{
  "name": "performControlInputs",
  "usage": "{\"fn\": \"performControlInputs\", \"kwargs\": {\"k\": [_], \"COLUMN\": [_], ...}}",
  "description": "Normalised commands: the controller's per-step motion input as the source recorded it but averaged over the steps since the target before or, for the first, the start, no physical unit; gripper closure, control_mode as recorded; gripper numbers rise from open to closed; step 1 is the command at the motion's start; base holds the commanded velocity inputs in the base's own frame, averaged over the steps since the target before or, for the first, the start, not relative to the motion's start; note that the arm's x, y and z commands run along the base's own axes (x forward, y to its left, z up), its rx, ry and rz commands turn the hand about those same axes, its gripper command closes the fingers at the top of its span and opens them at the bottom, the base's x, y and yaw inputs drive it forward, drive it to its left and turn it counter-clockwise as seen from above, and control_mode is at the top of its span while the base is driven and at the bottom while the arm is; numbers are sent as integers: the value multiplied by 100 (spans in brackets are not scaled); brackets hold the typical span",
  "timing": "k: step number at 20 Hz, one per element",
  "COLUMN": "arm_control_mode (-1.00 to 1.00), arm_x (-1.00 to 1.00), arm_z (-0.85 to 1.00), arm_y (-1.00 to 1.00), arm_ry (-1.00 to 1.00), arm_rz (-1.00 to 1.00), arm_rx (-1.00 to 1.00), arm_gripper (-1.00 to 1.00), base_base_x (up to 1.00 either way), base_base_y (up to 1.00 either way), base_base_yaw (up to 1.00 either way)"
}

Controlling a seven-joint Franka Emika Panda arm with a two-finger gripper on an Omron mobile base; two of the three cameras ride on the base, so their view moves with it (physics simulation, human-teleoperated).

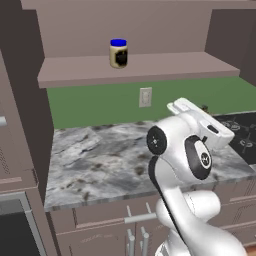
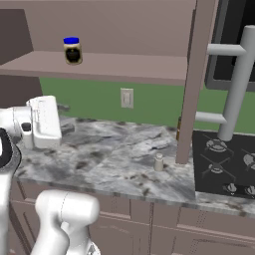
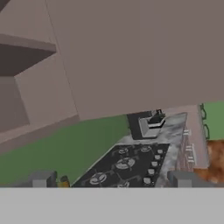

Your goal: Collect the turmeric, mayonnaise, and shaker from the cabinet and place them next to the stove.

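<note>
The mayonnaise [image 1: 118, 53] [image 2: 72, 50], a cream jar with a blue lid, stands alone on the cabinet shelf [image 1: 150, 67] [image 2: 114, 64]. Down on the marble counter, the small pale shaker [image 2: 159, 162] stands a little left of the stove [image 2: 224, 162] [image 1: 240, 131] [image 3: 127, 165]. A sliver of the amber turmeric [image 2: 178, 128] peeks from behind the open cabinet door's edge, next to the stove. My gripper [image 2: 65, 117] [image 3: 113, 179] hovers over the counter, below and right of the jar. It is open, its fingertips [image 3: 41, 178] wide apart and nothing between them.
The open cabinet door [image 2: 191, 84] hangs down over the counter's right part. A microwave sits above the stove. A wall socket [image 1: 145, 97] is on the green backsplash. Base drawers [image 1: 135, 220] run under the marble counter [image 1: 100, 160].
</note>
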Motion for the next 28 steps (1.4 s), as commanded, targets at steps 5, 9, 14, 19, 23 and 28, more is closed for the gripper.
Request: {"fn": "performControlInputs", "kwargs": {"k": [5,9,14,19,23,28], "arm_control_mode": [-100,-100,-100,-100,-100,-100], "arm_x": [-29,-15,-10,0,4,2], "arm_z": [46,38,39,30,34,38], "arm_y": [32,25,25,40,55,43], "arm_ry": [-7,-8,-5,-1,-1,-3], "arm_rz": [33,39,41,40,30,12], "arm_rx": [-4,0,0,0,-1,-5], "arm_gripper": [-100,-100,-100,-100,-100,-100], "base_base_x": [0,0,0,0,0,0], "base_base_y": [0,0,0,0,0,0], "base_base_yaw": [0,0,0,0,0,0]}}
